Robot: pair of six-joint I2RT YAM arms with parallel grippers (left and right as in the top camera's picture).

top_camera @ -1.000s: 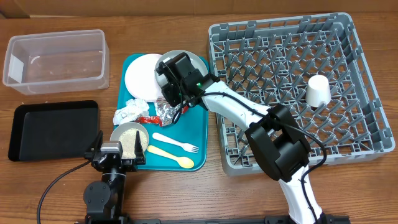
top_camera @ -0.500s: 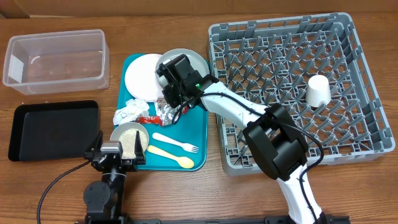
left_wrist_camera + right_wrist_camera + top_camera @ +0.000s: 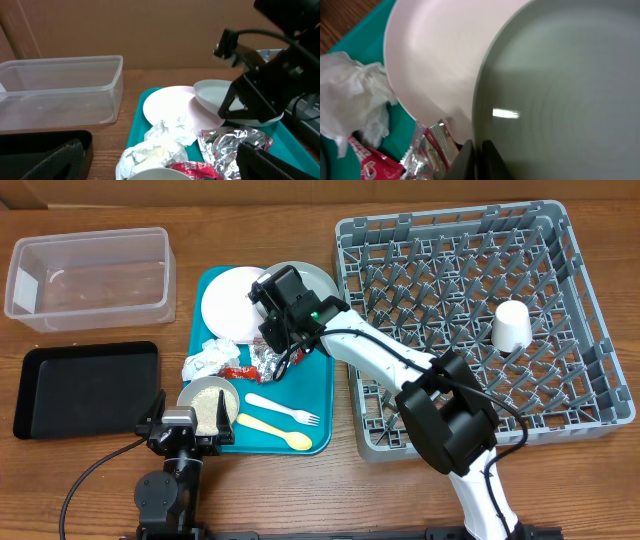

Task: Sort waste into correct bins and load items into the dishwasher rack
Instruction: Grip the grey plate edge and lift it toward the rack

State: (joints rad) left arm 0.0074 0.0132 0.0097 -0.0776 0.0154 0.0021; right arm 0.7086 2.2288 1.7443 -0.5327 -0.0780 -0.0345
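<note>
Wood table, cardboard wall; R gripper clamped on grey plate, L gripper apart

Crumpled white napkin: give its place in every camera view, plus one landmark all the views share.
Overhead: napkin at the left edge of the teal tray, below the pink plate.
Left wrist: napkin at bottom centre, in front of the pink plate.
Right wrist: napkin at the left edge, beside the pink plate.
Shared landmark: the pink plate.
</note>
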